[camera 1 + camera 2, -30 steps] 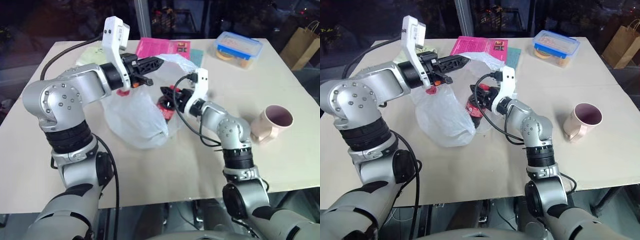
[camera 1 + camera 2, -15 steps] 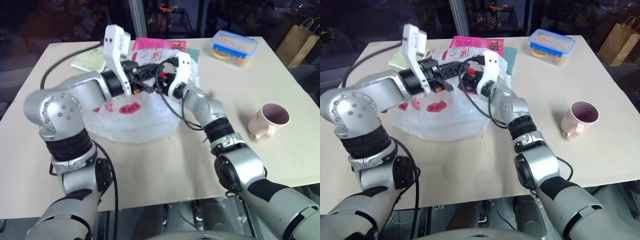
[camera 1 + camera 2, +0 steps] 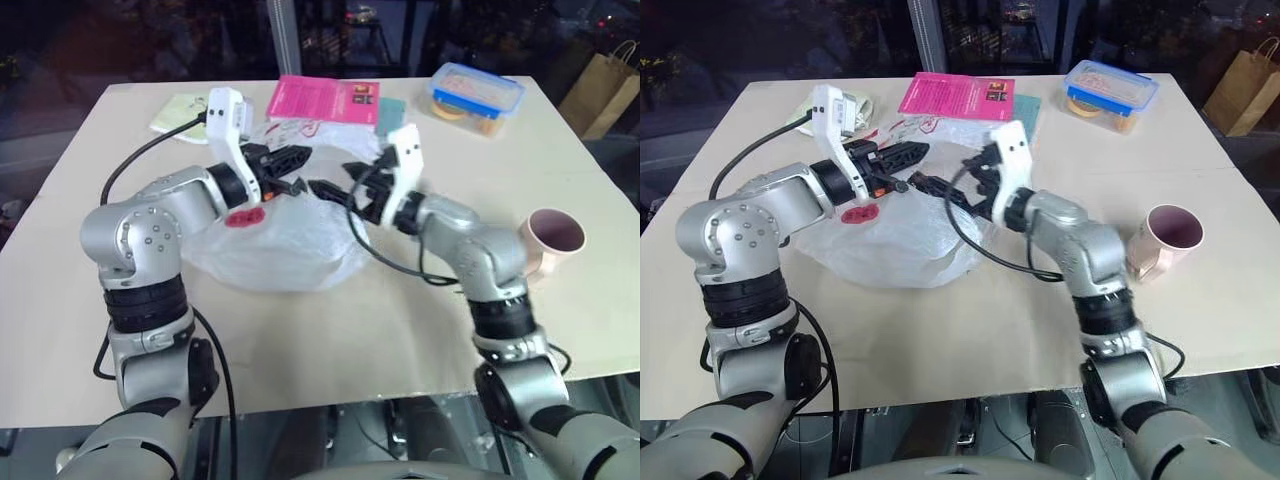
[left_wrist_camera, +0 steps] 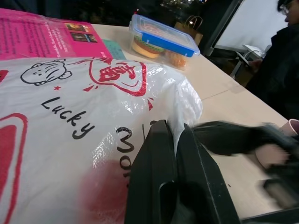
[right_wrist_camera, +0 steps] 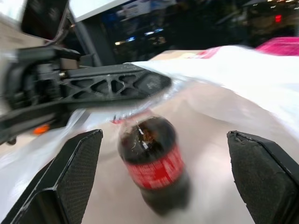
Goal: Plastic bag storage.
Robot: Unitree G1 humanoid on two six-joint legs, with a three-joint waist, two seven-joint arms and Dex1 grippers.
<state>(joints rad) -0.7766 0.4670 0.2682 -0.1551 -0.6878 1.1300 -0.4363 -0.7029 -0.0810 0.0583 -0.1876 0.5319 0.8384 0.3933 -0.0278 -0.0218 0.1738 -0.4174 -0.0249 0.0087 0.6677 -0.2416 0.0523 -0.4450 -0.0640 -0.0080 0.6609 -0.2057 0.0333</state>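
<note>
Head eyes look down over the table (image 3: 330,330), both sharing the bag (image 3: 270,250); wrist cameras sit close against the bag, facing each other.

Both arms reach forward over the bag (image 3: 275,255), grippers near level, tips pointing at each other just above it. Left gripper (image 3: 297,155) points forward and to the right, fingers (image 4: 163,154) pressed together with a fold of the bag's film pinched between them, forearm above the bag's left part. Right gripper (image 3: 325,190) points to the left, jaws spread wide with nothing between them, its pads (image 5: 74,161) far apart in the wrist view, wrist over the bag's right edge. The two tips sit near each other, not touching.
</note>
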